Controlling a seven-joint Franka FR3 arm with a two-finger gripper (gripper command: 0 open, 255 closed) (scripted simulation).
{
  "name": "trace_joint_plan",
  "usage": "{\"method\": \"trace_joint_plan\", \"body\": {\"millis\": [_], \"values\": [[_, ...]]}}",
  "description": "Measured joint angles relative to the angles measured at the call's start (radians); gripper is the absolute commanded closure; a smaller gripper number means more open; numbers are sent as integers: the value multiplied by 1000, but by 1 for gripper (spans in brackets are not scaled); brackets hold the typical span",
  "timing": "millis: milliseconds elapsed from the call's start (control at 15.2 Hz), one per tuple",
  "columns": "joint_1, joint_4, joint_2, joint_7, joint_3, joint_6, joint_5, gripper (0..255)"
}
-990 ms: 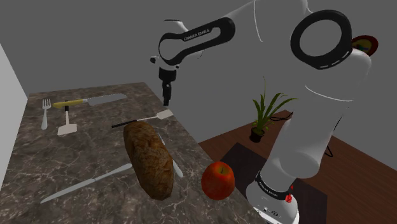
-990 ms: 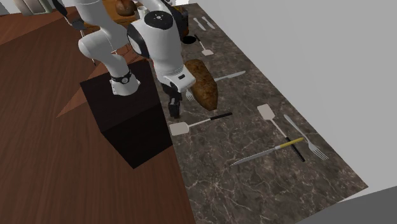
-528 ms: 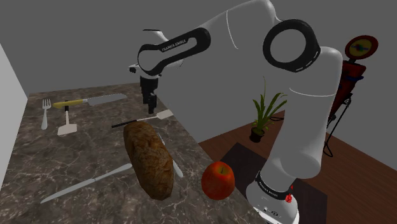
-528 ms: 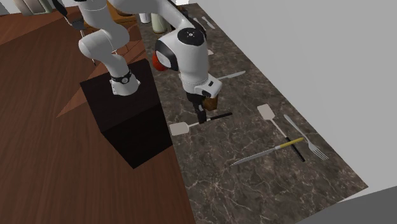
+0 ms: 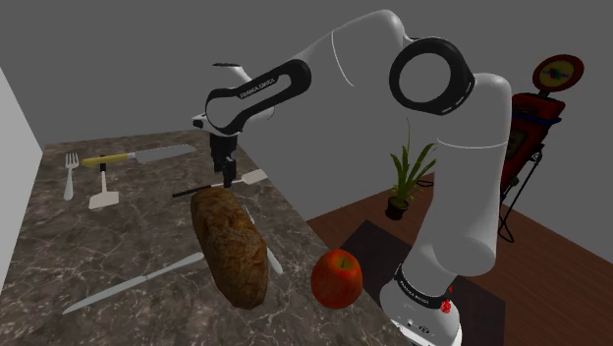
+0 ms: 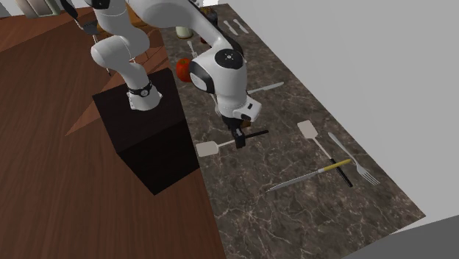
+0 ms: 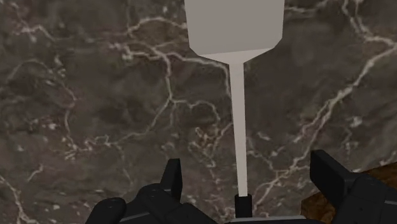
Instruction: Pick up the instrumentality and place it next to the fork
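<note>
I am watching the pincer hanging fingers-down just over the dark marble counter, and in the second exterior view the pincer is sitting low above the same slab. Through the wrist view the pincer is standing spread apart, its two black fingers bracketing a thin pale shaft without touching it, so nothing is being gripped.

That shaft belongs to the spatula, which is lying flat on the counter directly beneath the pincer. Its pale square blade is reaching out ahead of the fingertips and its black handle is running back under the palm. From the shoulder view the spatula is showing its blade just beside the fingers, and across the table the spatula is lying with its blade on one side of the pincer and its handle on the other.

A brown loaf is lying close beside the pincer, nearer the stand, with a red apple beyond it. The fork is lying well apart from the pincer, and I am seeing the fork next to a yellow-handled knife and a second spatula
</note>
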Motion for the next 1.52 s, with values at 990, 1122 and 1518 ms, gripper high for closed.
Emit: {"method": "trace_joint_plan", "body": {"millis": [990,1122,1518], "values": [[1,-7,10,0,1,18,0,255],[1,-7,10,0,1,18,0,255],[0,14,-14,1,0,-27,-1,255]]}}
